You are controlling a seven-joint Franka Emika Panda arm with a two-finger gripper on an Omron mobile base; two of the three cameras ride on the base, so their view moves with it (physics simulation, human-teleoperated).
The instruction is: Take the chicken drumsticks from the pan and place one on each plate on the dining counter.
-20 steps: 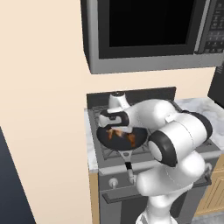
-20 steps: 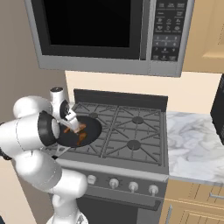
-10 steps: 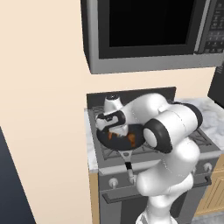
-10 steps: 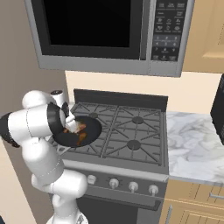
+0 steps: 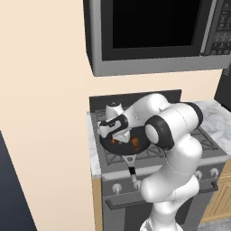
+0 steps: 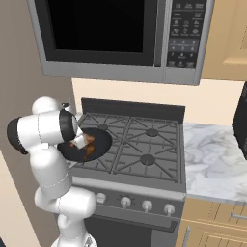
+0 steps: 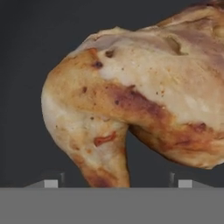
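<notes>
End effector (image 7: 114, 183) | lower than before, open | over drumstick (image 7: 144, 100) | pan (image 5: 143, 140)

A home kitchen, rendered rather than real. Marked as such by a gas stove (image 6: 135, 149) with four black grated burners and a row of silvery knobs (image 6: 135, 204) along its front, a black-and-steel microwave (image 6: 120, 38) mounted above it with a keypad at the right, a white-grey veined marble countertop (image 6: 214, 161) just beside the stove, tan wooden cabinets (image 6: 212, 226) beneath and above, plain cream walls, and a black frying pan (image 6: 89, 147) with roasted chicken (image 7: 131, 100) resting on the front left burner.
</notes>
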